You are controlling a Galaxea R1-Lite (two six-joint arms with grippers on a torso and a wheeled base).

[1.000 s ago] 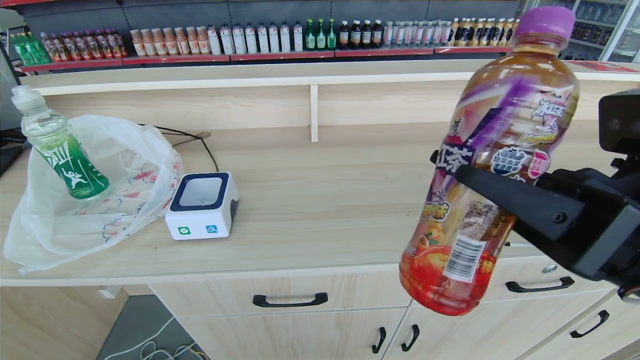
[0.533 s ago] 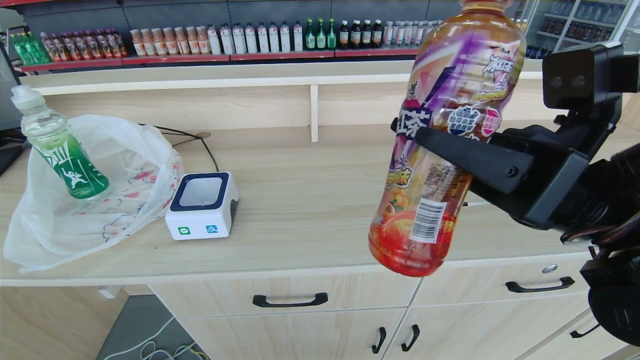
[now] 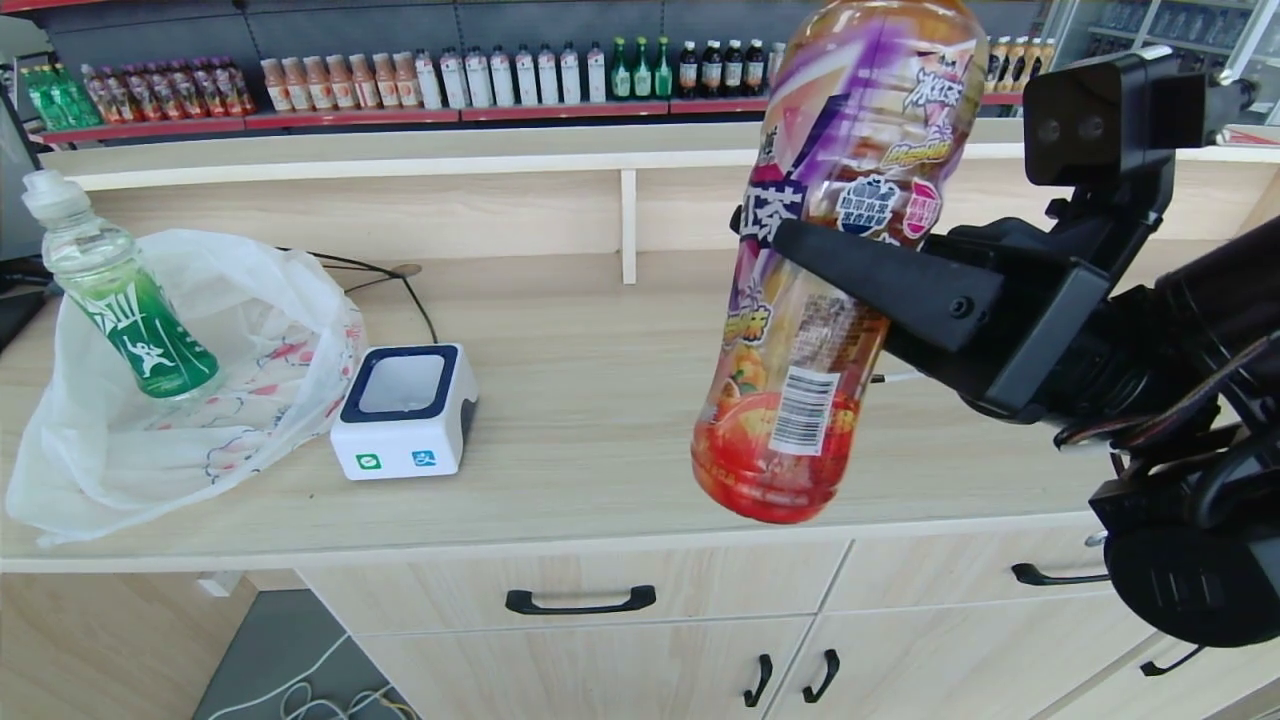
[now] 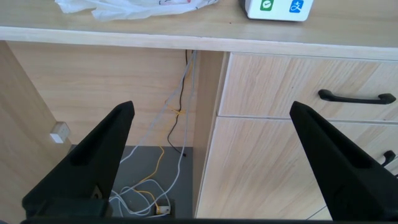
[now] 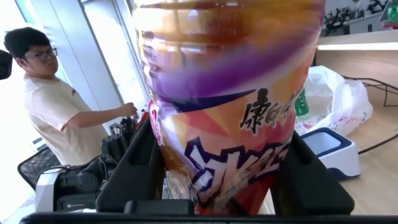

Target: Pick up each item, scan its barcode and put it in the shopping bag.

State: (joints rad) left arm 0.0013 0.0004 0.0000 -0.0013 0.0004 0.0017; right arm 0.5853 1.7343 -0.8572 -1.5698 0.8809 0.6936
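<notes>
Head view: right arm (image 3: 1080, 330) comes in from the right, wrist level, raised over the counter (image 3: 600, 400). The right jaws are clamped on the tea bottle's (image 3: 800, 400) middle. The bottle is in the air, leaning cap-right, barcode toward the camera, well right of the scanner (image 3: 405, 410). The shopping bag (image 3: 270, 330) sits just left of the scanner with a green bottle (image 3: 130, 310) standing in it.

Left wrist view: left jaws wide apart, holding nothing, above the counter's level (image 4: 155, 37), facing the drawer front (image 4: 298, 84). The scanner (image 4: 278, 9) and bag (image 4: 124, 7) are up on top.

Right wrist view: the tea bottle (image 5: 230, 124) is pinched between both jaws – scanner (image 5: 329, 149) and bag (image 5: 336, 99) beyond it.
</notes>
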